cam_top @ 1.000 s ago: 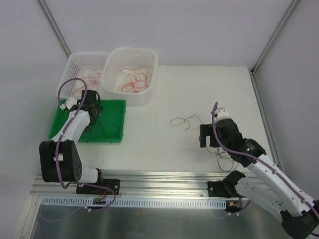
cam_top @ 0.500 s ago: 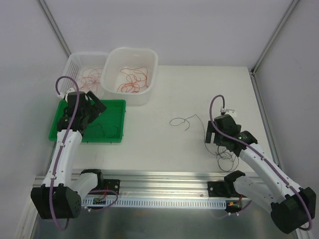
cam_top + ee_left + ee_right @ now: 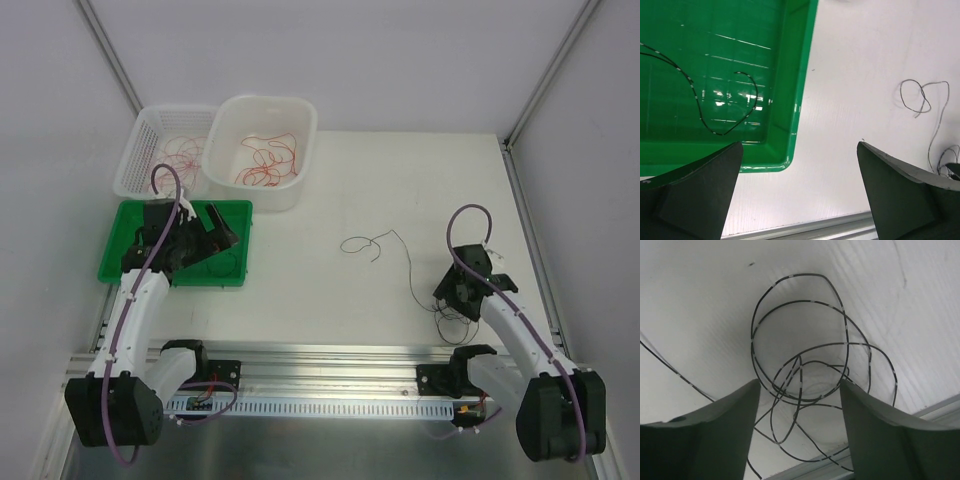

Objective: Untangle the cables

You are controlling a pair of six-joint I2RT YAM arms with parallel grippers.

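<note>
A tangle of thin black cables (image 3: 805,365) lies near the table's front right edge (image 3: 452,318). My right gripper (image 3: 799,385) hangs straight over it, its jaws apart on either side of the loops and gripping nothing (image 3: 452,300). A loose end of the tangle curls mid-table and also shows in the left wrist view (image 3: 920,97). Another black cable (image 3: 756,95) rests in the green tray (image 3: 800,100). My left gripper (image 3: 799,145) is wide open and empty above the tray's near right corner (image 3: 215,228).
A white tub (image 3: 305,115) and a white basket (image 3: 140,125) at the back left both hold red cables (image 3: 268,160). The green tray (image 3: 170,283) sits in front of them. A metal rail (image 3: 330,365) runs along the near edge.
My left gripper lifted out of the tray, swung right and stayed wide open. My right arm drew back toward the near edge and came down over the black tangle, its jaws narrowing.
</note>
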